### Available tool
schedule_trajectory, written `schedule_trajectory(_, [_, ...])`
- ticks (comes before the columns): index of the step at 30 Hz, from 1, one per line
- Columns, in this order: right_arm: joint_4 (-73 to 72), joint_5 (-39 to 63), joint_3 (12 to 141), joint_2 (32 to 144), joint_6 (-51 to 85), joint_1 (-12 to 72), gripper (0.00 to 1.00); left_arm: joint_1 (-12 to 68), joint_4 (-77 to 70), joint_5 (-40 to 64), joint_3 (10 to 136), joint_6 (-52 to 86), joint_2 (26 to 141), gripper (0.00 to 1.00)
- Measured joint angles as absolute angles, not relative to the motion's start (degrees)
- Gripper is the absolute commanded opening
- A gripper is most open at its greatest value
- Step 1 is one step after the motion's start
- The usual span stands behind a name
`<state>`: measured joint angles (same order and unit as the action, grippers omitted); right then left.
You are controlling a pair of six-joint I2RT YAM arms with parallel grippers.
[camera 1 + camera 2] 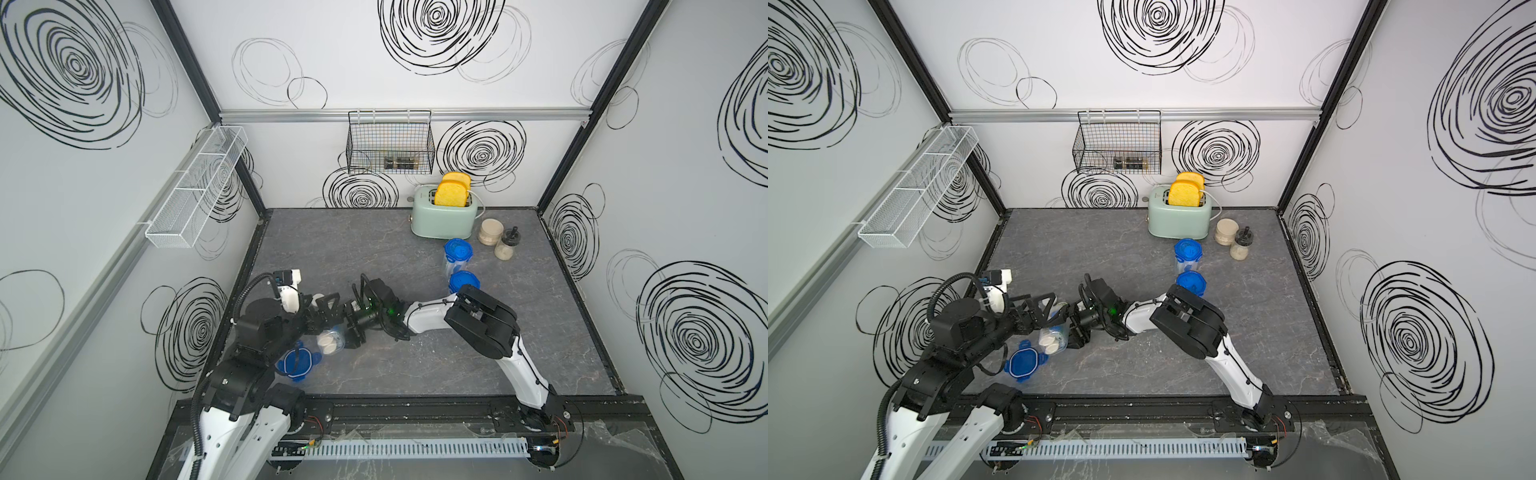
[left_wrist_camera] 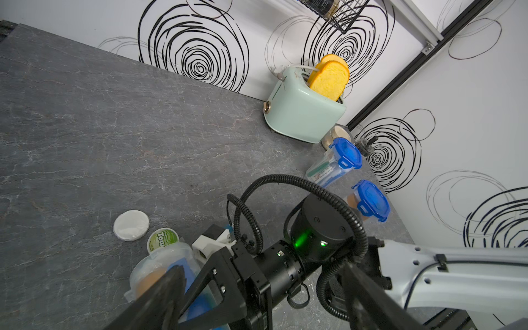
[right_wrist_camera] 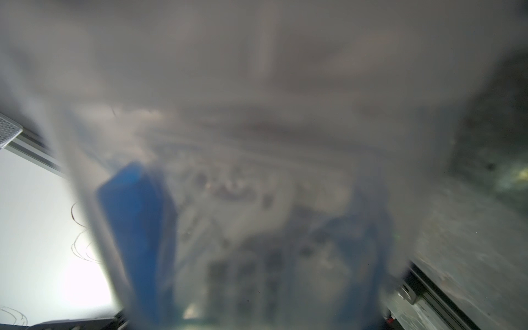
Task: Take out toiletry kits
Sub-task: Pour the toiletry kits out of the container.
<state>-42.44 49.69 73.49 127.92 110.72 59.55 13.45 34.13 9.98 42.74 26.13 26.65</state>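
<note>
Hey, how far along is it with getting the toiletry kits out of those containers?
Done: one blue lid lies off on the table, with a white tin and a green-labelled tin out beside the open container. In hand: the right gripper seems to hold that container, cream bottles inside. Left: two lidded containers near the toaster.

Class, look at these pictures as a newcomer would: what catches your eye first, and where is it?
At the near left of the table, both arms meet at an open clear container, apparently held by the right gripper, with a blue lid lying beside it. At the back stands a mint toaster with yellow toast.
</note>
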Motion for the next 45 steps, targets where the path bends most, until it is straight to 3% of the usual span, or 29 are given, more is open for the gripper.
schedule_trajectory(32, [-29.9, 51.2, 81.8, 128.6, 106.1, 59.5, 0.62, 13.8, 34.1, 9.3, 42.7, 26.1, 26.5, 0.89])
schedule_trajectory(34, [-30.5, 51.1, 81.9, 128.2, 106.1, 59.5, 0.62, 13.9, 34.2, 9.2, 42.7, 26.1, 26.5, 0.9])
schedule_trajectory(37, [-32.4, 50.9, 81.0, 128.2, 107.1, 59.5, 0.62, 15.3, 34.5, 7.8, 42.8, 26.7, 26.7, 1.0])
schedule_trajectory(45, [-36.6, 50.6, 79.3, 128.2, 109.8, 59.2, 0.62, 19.5, 42.8, 2.9, 46.9, 30.4, 32.8, 0.98])
